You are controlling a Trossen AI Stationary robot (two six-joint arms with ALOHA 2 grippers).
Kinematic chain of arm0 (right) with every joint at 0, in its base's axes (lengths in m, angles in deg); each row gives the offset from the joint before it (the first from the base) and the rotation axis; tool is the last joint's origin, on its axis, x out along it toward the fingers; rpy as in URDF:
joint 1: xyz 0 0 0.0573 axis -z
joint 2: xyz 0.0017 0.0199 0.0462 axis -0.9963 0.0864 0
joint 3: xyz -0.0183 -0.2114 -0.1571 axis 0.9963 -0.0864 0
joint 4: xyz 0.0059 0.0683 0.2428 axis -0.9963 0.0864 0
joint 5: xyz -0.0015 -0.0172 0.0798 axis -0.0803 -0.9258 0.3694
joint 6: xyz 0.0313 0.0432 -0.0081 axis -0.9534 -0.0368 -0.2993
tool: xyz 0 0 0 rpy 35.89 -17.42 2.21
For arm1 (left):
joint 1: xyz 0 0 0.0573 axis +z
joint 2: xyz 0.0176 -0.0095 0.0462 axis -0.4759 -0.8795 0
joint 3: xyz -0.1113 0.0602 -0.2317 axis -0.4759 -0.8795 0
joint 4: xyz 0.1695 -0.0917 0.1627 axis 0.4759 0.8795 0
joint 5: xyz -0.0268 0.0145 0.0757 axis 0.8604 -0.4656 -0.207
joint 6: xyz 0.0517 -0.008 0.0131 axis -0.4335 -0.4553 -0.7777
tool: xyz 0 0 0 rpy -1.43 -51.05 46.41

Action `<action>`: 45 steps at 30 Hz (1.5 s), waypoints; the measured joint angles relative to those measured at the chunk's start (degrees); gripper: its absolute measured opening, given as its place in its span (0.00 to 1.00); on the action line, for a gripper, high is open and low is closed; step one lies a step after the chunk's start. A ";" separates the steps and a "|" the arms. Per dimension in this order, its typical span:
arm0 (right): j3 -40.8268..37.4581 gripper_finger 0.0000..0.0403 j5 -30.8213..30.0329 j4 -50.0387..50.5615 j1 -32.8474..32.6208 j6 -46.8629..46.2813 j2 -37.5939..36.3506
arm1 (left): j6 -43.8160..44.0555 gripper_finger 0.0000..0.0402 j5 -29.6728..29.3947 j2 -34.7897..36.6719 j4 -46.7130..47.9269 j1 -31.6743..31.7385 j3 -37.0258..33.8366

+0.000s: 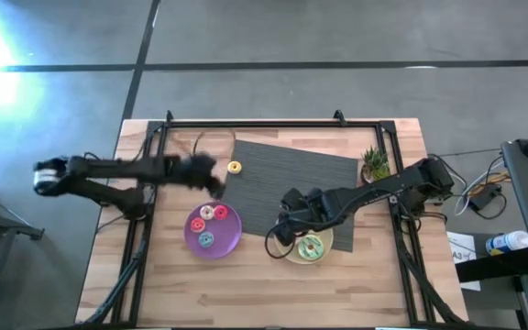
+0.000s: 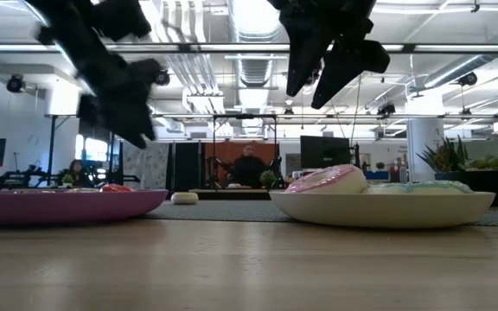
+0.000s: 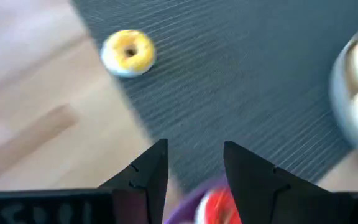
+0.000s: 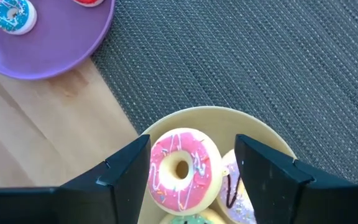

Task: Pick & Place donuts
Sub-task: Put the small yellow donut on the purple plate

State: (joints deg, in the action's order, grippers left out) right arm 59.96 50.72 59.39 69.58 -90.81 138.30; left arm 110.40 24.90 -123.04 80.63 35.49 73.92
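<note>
Flat: yellow donut (image 3: 128, 53), hole up, on mat edge (image 3: 253, 81).

No text, label or number can be read anywhere except "A3" on the white paper at the right.

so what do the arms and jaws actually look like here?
Both arms are dark, near-black jointed links. The left arm has a pale grey elbow joint out past the table's edge. Each gripper, left and right, has two flat black angular jaws tapering to points. Pale lettering on the left one is unreadable.
</note>
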 joint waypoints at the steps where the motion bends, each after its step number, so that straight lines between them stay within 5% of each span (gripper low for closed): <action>1: 0.00 0.56 0.01 0.02 0.15 0.37 0.00 | -1.68 0.32 7.01 -0.84 -3.86 5.71 -0.74; 4: 0.00 0.56 0.00 0.07 0.33 0.96 0.00 | -4.03 0.32 18.79 -4.66 -10.27 19.21 -1.71; 9: -0.02 0.56 0.13 0.26 0.24 0.96 0.00 | -9.62 0.32 20.65 -11.95 -9.53 28.96 -0.19; 33: -0.57 0.56 -0.07 0.50 0.44 -0.51 0.00 | -17.30 0.31 21.89 -35.88 -8.50 29.49 13.64; 45: -0.59 0.56 -0.66 0.61 0.48 1.01 0.00 | -24.84 0.02 18.79 -31.57 -8.68 29.38 13.53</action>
State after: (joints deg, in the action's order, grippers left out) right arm 59.37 50.06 60.00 70.06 -89.79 138.30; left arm 85.56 43.69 -154.61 71.95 64.87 87.45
